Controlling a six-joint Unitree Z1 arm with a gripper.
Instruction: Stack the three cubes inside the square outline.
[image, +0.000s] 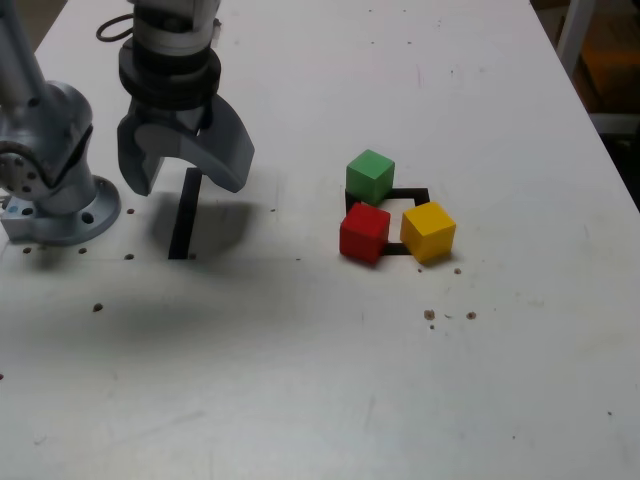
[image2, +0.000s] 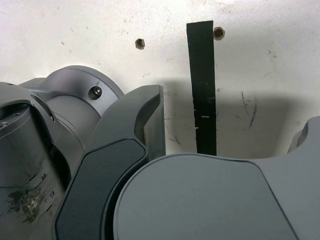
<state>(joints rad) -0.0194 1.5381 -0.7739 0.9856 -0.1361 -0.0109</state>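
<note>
Gripper (image: 189, 189) jaws are spread wide apart, with nothing held between them, and are raised above the tabletop (image: 250, 370). Below the opening, the black strip (image2: 202, 85) is seen, and a shadow is cast around it. On the exterior view's left of the jaws, the arm's base (image: 75, 215) is set near; on that view's right, bare tabletop is left between the jaws and the cubes.

Well apart from the jaws, toward the exterior view's right, the square outline (image: 410, 194) is partly covered by three cubes. Its far-left corner is overlapped by the green cube (image: 371, 177), its near-left corner by the red cube (image: 364, 233), its near-right corner by the yellow cube (image: 428, 232). Each is plain-coloured and sharp-edged, and none is stacked. Whether red and green are touching cannot be told; between red and yellow, a narrow gap is shown.
</note>
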